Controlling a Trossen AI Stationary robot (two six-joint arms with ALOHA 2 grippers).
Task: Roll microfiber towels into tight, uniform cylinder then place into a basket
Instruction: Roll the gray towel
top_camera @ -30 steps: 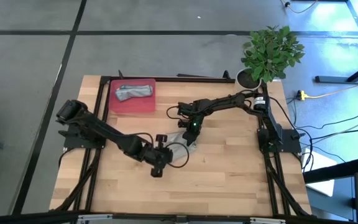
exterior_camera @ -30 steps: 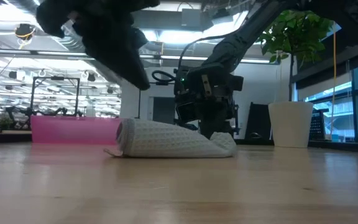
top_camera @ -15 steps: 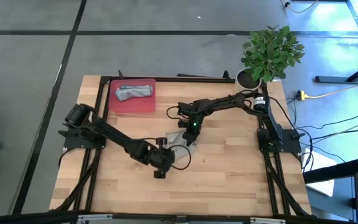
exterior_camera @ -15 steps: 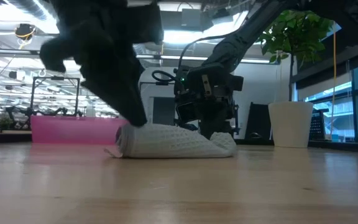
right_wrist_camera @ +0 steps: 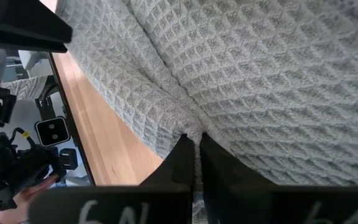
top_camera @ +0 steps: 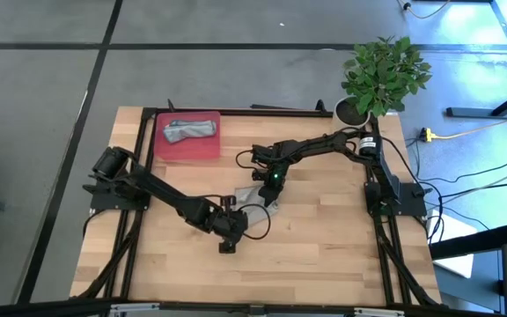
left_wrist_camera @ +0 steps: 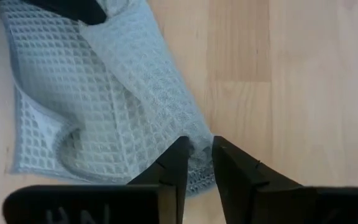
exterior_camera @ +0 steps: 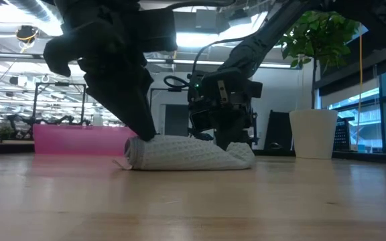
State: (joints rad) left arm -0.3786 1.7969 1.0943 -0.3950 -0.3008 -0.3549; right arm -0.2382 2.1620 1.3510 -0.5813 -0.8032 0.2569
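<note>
While the rolled towel (exterior_camera: 189,152) lies near the middle of the wooden table (top_camera: 324,255), both grippers are down on it, one at each end. In the left wrist view the left gripper (left_wrist_camera: 196,152) has its two dark fingers (left_wrist_camera: 174,163) close together with only a narrow gap, the tips nipping the edge of the waffle-weave cloth at one corner of the roll. From the low camera this arm comes down steeply onto the roll's end nearest the red basket (exterior_camera: 79,140).

The right gripper (right_wrist_camera: 194,146) has its fingers pressed almost together, with a fold of the cloth pinched between the tips; the fabric fills most of that wrist view. In the low view it sits at the roll's other end, toward the white pot (exterior_camera: 312,134).

In the overhead view the towel is mostly hidden under the two grippers (top_camera: 255,198). The second towel (top_camera: 188,129), grey, lies bunched in the basket (top_camera: 167,148) at the table's far left corner, well apart from both arms. A green plant (top_camera: 384,75) stands at the far right corner.
</note>
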